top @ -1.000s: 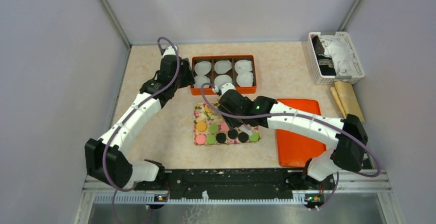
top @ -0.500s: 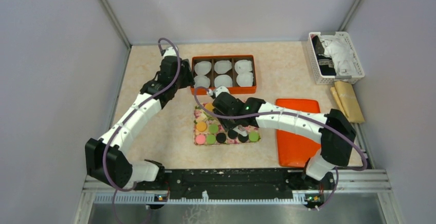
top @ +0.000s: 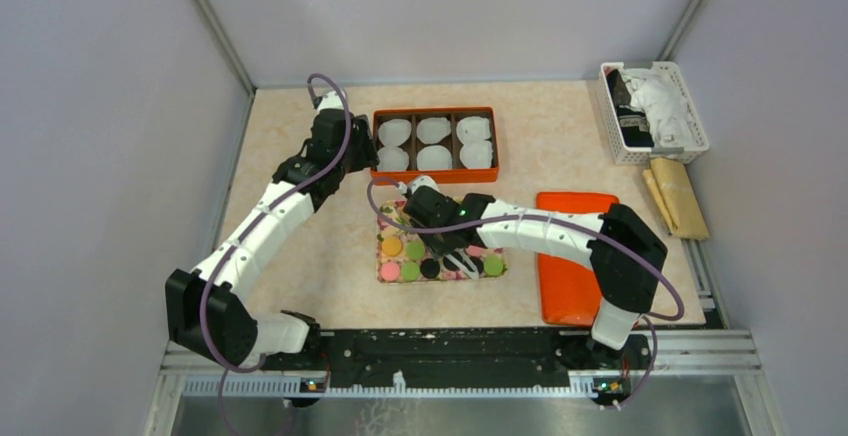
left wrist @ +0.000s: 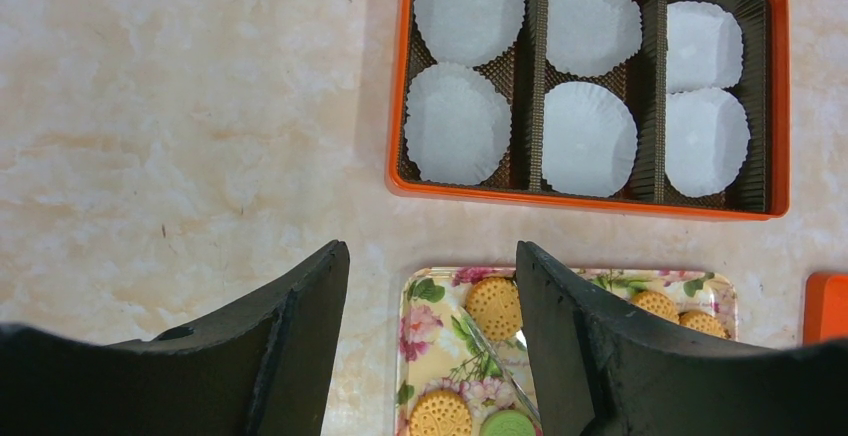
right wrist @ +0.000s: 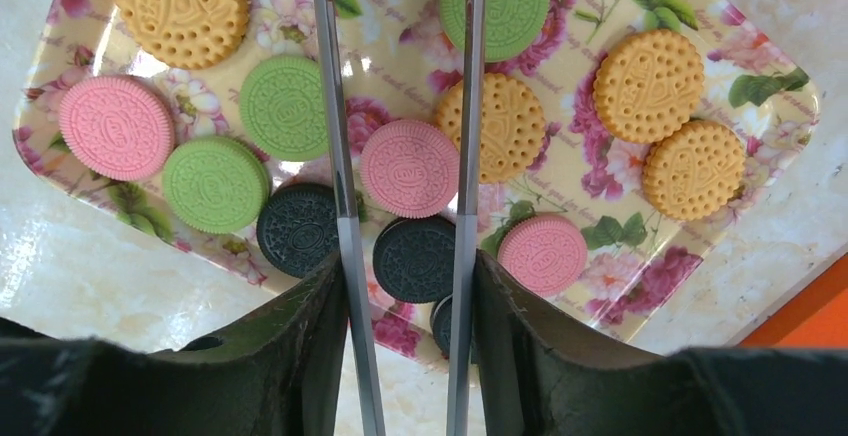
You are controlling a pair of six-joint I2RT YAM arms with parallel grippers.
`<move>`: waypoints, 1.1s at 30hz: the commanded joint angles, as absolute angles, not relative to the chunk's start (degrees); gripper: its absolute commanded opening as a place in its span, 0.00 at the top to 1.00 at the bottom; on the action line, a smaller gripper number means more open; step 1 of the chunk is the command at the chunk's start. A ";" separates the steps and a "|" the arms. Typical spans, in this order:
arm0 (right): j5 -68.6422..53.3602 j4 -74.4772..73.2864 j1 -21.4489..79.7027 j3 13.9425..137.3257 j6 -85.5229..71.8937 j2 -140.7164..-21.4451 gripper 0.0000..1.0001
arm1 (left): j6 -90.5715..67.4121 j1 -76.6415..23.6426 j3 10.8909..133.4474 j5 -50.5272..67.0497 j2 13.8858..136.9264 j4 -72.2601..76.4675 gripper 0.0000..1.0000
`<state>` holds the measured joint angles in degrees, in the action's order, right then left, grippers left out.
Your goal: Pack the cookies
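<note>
A pale marbled table (top: 330, 296) fills the booth, and both white arms reach out over it from the near edge. The left arm (top: 262, 224) stretches far to the back left, while the right arm (top: 545, 234) bends across toward the middle. A flat orange lid (top: 570, 286) lies on the right side of the table, and a white basket (top: 655, 111) stuffed with cloth sits in the far right corner. Toward the back stands an orange box (left wrist: 779, 106) with three dark lanes, each holding two white paper cups (left wrist: 589, 138), all six with nothing in them. Just in front of the box is a floral tray (right wrist: 760, 66), and the cookies (right wrist: 215, 184) all lie flat on it: orange, green, pink and black discs, some touching their neighbours. The left gripper (left wrist: 430, 251) hangs over the table just off the left end of the box, its fingers spread wide with nothing between them. The right gripper (right wrist: 407, 261) hangs low over the tray, its fingers pressed against the outer sides of a pair of thin metal tongs (right wrist: 340, 156). The two blades stand apart, with a pink cookie (right wrist: 410, 168) and a black cookie (right wrist: 415, 246) lying between them; I cannot tell whether the blades are actually pinching either.
</note>
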<state>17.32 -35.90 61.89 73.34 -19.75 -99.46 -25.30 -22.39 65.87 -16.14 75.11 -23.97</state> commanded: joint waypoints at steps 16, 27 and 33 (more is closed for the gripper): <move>24.61 -38.60 62.58 81.94 -19.27 -93.54 0.98 | -25.47 -22.51 65.94 -16.99 72.11 -21.70 0.31; 30.30 -39.26 62.45 88.98 -14.90 -94.10 1.00 | -27.77 -20.96 73.96 -20.42 73.30 -26.14 0.28; 31.68 -39.15 59.32 98.48 -11.50 -101.22 1.00 | -29.70 -17.68 74.61 -17.24 73.28 -26.41 0.29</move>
<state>28.56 -41.74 61.39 90.94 -14.72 -97.78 -27.90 -19.55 72.71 -18.72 73.78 -25.39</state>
